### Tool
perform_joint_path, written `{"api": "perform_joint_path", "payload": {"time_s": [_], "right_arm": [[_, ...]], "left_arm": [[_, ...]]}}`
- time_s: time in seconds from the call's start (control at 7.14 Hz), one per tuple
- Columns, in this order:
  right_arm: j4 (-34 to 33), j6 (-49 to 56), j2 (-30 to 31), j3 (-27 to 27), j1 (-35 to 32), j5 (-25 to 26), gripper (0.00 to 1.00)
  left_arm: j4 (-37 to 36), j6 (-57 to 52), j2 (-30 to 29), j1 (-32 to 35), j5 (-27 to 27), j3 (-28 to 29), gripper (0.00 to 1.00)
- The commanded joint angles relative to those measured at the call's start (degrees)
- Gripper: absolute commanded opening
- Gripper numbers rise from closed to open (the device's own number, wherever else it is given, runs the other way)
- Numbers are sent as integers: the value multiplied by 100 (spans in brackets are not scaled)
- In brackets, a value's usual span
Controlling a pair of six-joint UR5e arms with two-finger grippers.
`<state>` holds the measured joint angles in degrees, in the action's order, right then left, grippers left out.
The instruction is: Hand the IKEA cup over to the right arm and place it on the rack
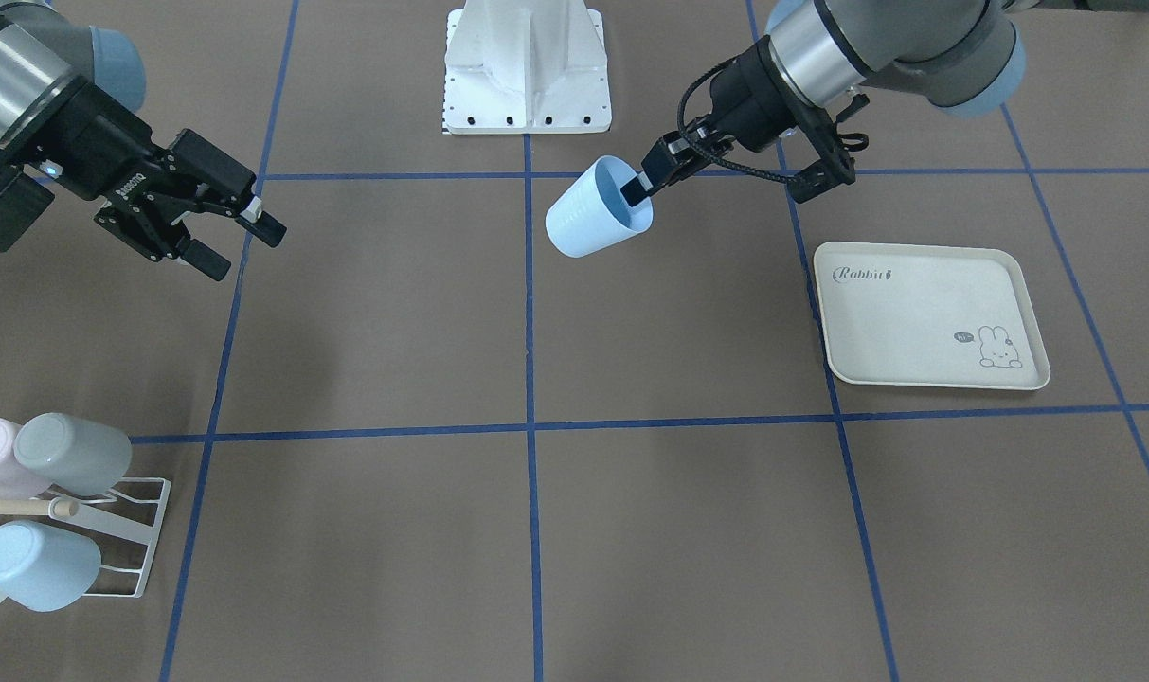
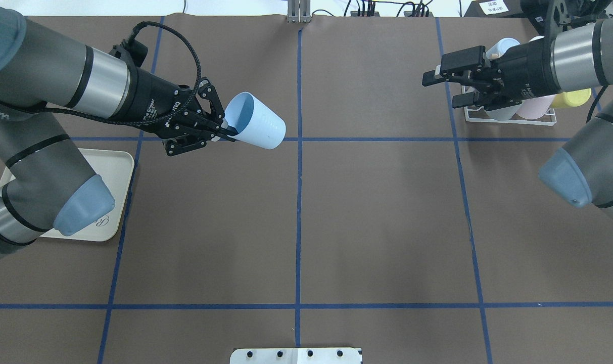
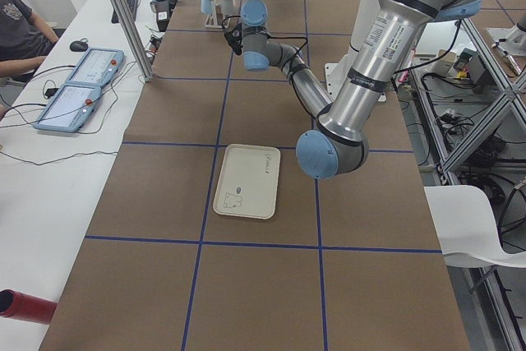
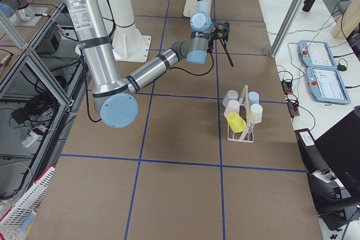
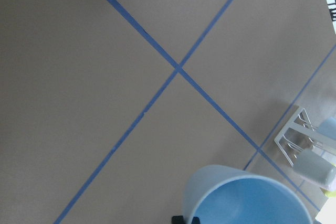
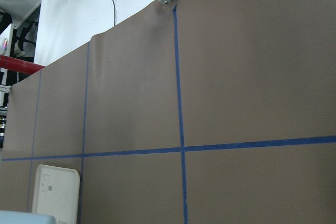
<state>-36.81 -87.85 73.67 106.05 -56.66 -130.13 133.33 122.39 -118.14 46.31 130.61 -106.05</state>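
The IKEA cup (image 2: 260, 125) is light blue and hangs tilted above the table, its mouth towards the left arm. My left gripper (image 2: 228, 131) is shut on its rim, one finger inside the cup and one outside; the front view shows the same hold on the cup (image 1: 588, 220) by the left gripper (image 1: 637, 189). My right gripper (image 2: 440, 92) is open and empty, well apart from the cup, hovering beside the rack (image 2: 508, 120). The white wire rack (image 1: 143, 535) with its wooden rod holds several cups. The left wrist view shows the cup's blue inside (image 5: 252, 200).
A cream rabbit-print tray (image 1: 915, 313) lies on the table under the left arm, with nothing on it. The robot's white base (image 1: 527, 66) stands at the table's edge. Blue tape lines divide the brown table surface. A person sits at a side desk (image 3: 20, 34).
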Motion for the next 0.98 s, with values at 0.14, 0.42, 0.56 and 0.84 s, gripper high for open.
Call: {"api": "perform_joint_path", "payload": {"time_s": [0.14,0.42,0.56,0.84], "right_arm": [[1995,-1450,-2,-137,146,13,99],[2685,-2189,-229,-163,312,205,98],[3219,-2297,-239,-215,557,625,96],[3916,-2632,-335,-242,1005,1233,94]], "left_arm": [[3167,2429,1,-16,-113,880,0],[4198,3244,-16,-16,-430,1113,0],[4627,3909,-16,-16,-683,1121,0],[5086,4948,-16,-16,-721,1113,0]]}}
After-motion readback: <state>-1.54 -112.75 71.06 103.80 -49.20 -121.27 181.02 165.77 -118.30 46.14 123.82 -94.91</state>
